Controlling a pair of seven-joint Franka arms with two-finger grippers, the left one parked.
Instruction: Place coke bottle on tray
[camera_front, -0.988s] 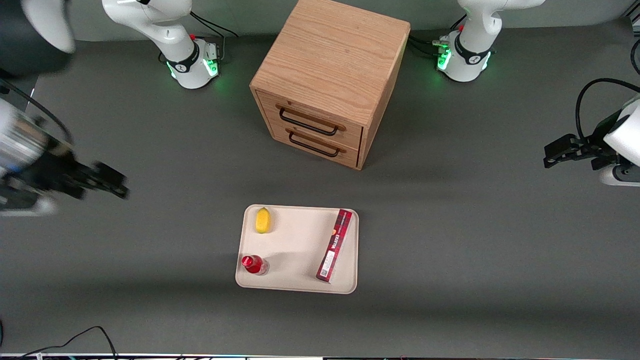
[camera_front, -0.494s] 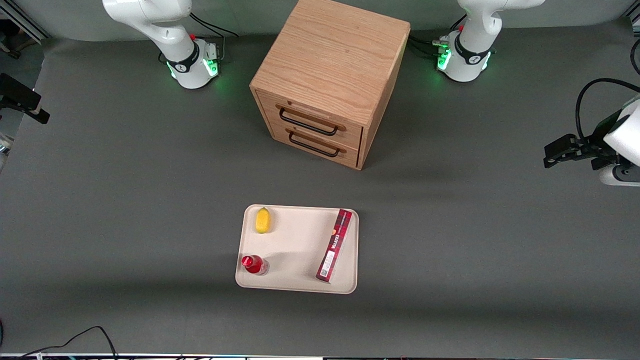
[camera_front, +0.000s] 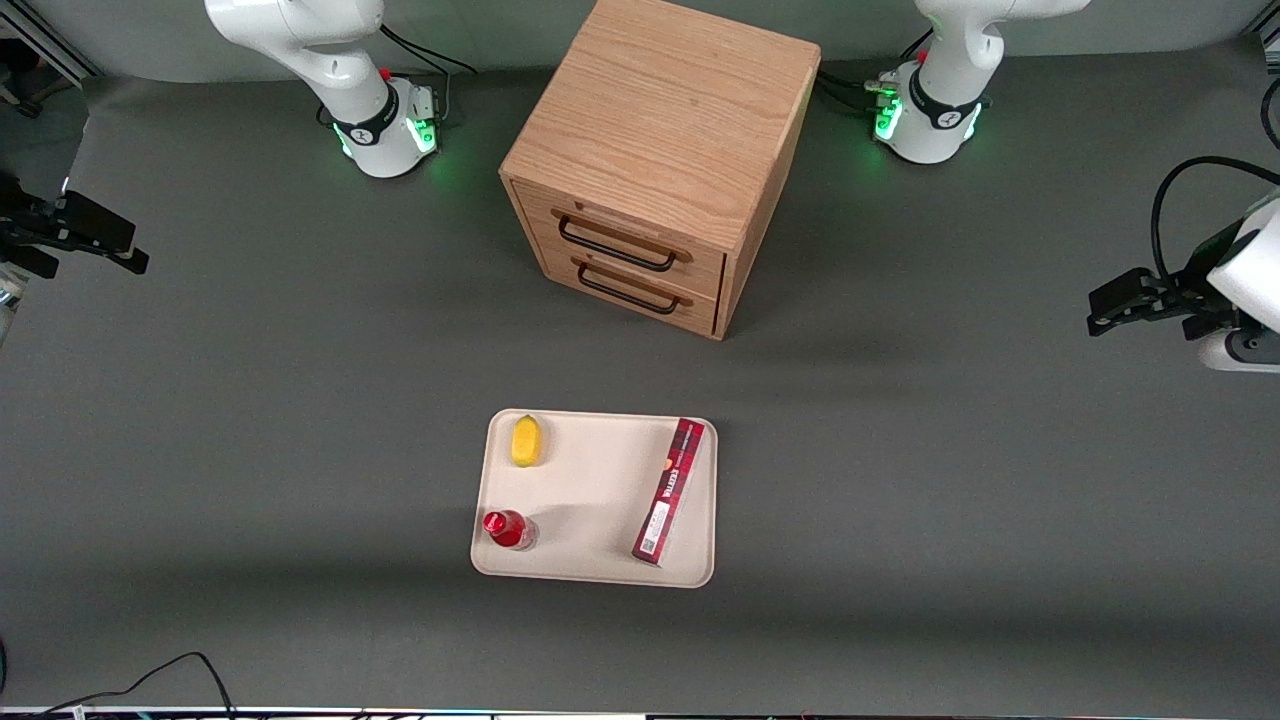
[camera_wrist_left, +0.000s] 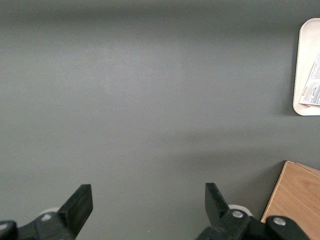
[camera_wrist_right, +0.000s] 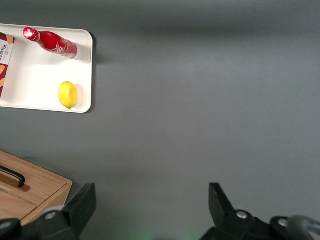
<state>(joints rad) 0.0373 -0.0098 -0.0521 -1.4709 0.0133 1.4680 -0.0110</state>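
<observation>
The coke bottle (camera_front: 509, 529) is small and red with a red cap and a clear base. It stands upright on the beige tray (camera_front: 595, 500), in the tray corner nearest the front camera on the working arm's side. It also shows in the right wrist view (camera_wrist_right: 51, 42), on the tray (camera_wrist_right: 30, 75). My gripper (camera_front: 95, 238) is far from the tray, at the working arm's end of the table and high above it. It is open and empty, fingers (camera_wrist_right: 82, 205) wide apart over bare mat.
A lemon (camera_front: 526, 441) and a long flat red box (camera_front: 670, 490) also lie on the tray. A wooden drawer cabinet (camera_front: 655, 160) with two black handles stands farther from the front camera than the tray. A black cable (camera_front: 150, 680) lies at the table's near edge.
My gripper swung away from the tray toward the working arm's end of the table and farther from the front camera. The bottle, lemon and box have not moved.
</observation>
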